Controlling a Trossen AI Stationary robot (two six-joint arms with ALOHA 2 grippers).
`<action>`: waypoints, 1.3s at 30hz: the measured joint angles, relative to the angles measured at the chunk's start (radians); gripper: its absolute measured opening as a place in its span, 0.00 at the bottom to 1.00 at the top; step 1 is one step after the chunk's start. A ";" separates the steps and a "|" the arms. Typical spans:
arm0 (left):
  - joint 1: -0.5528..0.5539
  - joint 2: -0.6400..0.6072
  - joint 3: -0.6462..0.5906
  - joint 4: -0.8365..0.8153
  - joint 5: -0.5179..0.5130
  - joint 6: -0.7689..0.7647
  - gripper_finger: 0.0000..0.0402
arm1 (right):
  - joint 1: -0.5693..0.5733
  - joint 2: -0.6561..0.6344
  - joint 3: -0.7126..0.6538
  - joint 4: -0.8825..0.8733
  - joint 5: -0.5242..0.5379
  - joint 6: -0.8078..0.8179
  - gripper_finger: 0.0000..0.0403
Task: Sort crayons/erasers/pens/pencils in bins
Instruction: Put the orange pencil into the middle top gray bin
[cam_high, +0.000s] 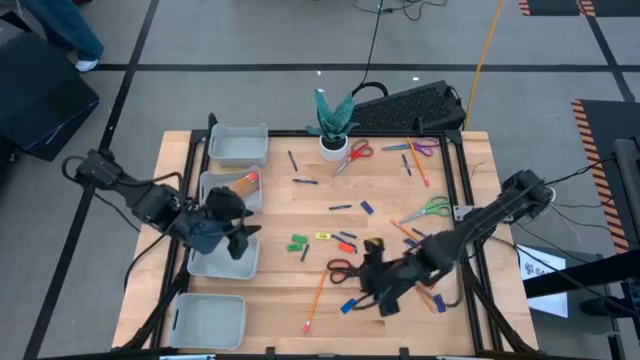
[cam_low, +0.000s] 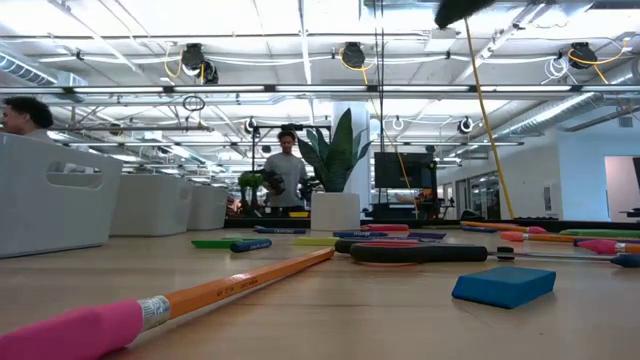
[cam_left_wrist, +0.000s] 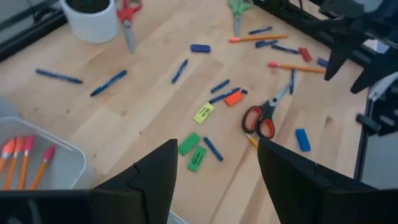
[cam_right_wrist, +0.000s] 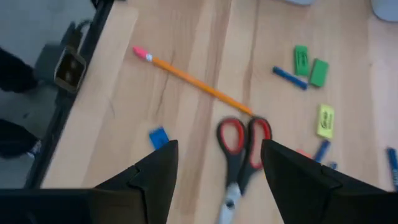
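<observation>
Four pale bins line the table's left side; the second (cam_high: 230, 190) holds orange pencils (cam_high: 247, 183) (cam_left_wrist: 18, 155). My left gripper (cam_high: 238, 238) (cam_left_wrist: 214, 149) hovers open over the third bin (cam_high: 222, 258), holding nothing. My right gripper (cam_high: 372, 285) (cam_right_wrist: 217, 149) hangs open above the near middle of the table, over red-handled scissors (cam_right_wrist: 242, 146). Beside them lie an orange pencil (cam_right_wrist: 186, 78) (cam_high: 317, 300) and a blue eraser (cam_right_wrist: 158, 137) (cam_low: 503, 285). Green erasers (cam_left_wrist: 189, 144), a yellow eraser (cam_left_wrist: 203, 113) and dark blue pens (cam_left_wrist: 109, 82) lie flat mid-table.
A white plant pot (cam_high: 333, 145) stands at the far middle, with red scissors (cam_high: 355, 152) beside it. Purple scissors (cam_high: 425, 148) and green scissors (cam_high: 430, 208) lie on the right, among more pens and pencils. A person (cam_low: 287, 170) stands in the room beyond the table.
</observation>
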 joint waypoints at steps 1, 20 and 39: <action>-0.010 -0.001 0.000 0.000 -0.001 0.018 0.56 | -0.005 0.033 0.032 0.002 -0.010 0.009 0.56; -0.134 0.001 0.000 -0.005 0.015 0.257 0.56 | 0.083 0.371 0.291 -0.559 -0.225 0.905 0.56; -0.132 0.001 0.000 0.004 -0.063 0.202 0.56 | -0.123 -0.142 -0.469 -0.215 -0.318 1.363 0.38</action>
